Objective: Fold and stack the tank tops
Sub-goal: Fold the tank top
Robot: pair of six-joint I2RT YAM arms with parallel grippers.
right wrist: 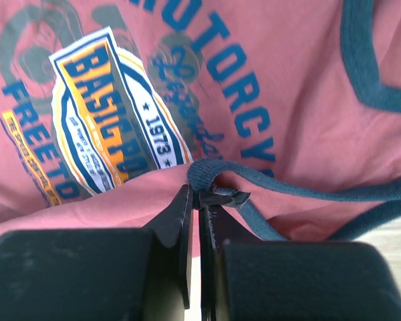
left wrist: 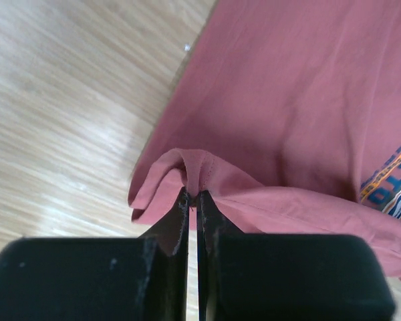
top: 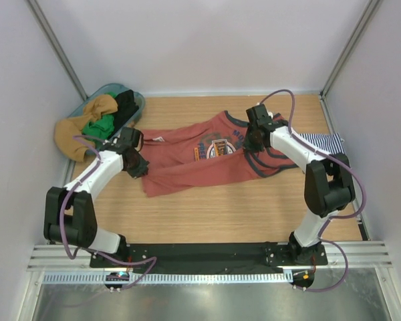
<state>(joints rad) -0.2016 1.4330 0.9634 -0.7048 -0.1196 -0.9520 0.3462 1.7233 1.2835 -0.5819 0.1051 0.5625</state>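
Closest to the lens in the left wrist view, the left fingers [left wrist: 185, 206] are pressed almost together, with only a thin slit between them. A raised fold of the rust-red tank top [left wrist: 301, 100], at its hem edge, is pinched between the tips. The right fingers [right wrist: 184, 208] are likewise closed to a thin slit, and a loop of the navy trim [right wrist: 214, 175] is clamped between them, just below the chest graphic [right wrist: 113, 127].

Seen from above, the rust-red tank top is spread across the middle of the counter [top: 240, 214], graphic side up and wrinkled. Its neck end is crossed by the right arm [top: 291, 150]. The striped tank top [top: 326, 142] is located just beyond that neck end, folded flat and partly hidden behind the right arm. Beyond the hem end, a blue bin [top: 113, 90] is set at the counter's far corner. A tan garment [top: 77, 137], a green garment [top: 97, 126] and a black garment [top: 127, 103] are heaped in it, and the tan one is spilled over the rim on the side away from the hem end.
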